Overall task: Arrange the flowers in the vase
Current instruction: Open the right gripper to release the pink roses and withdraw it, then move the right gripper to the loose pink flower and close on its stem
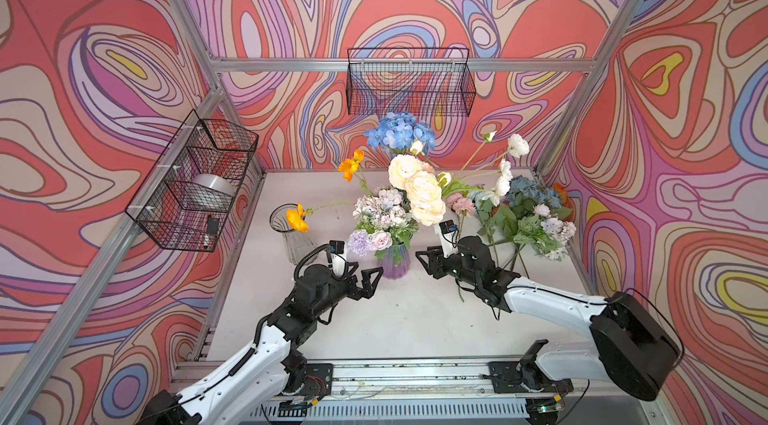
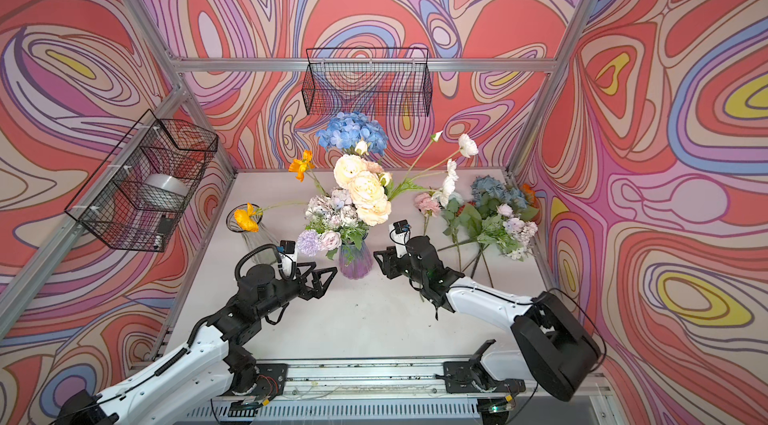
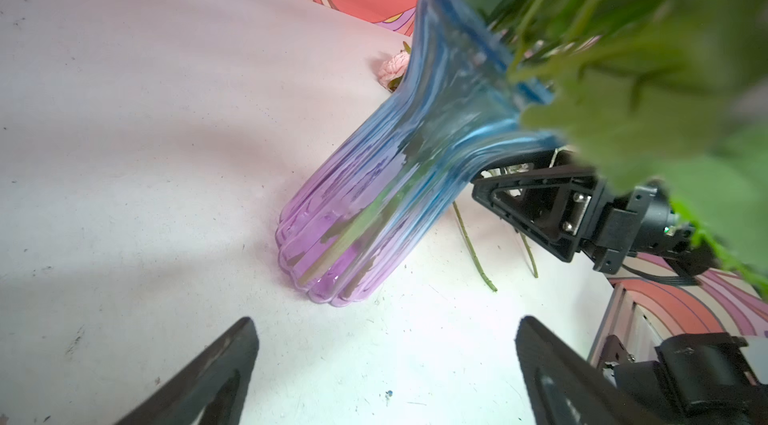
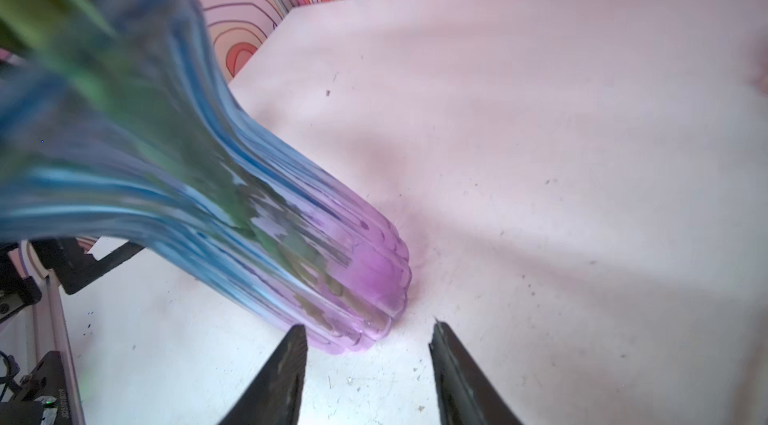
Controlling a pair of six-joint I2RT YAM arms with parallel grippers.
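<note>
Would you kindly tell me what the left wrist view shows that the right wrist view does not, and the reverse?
Only the left wrist view shows the right tool beyond the vase, plus a pink bloom and bare stem ends lying on the table. Only the right wrist view shows a table corner where two patterned walls meet. Both show the blue-to-purple vase standing on the white table with green stems inside.

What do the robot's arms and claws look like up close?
Both arms, left arm and right arm, have white shells with black joints. The left gripper and right gripper are black, with hollow triangular fingers. A ribbed black cable loops over the left wrist.
</note>
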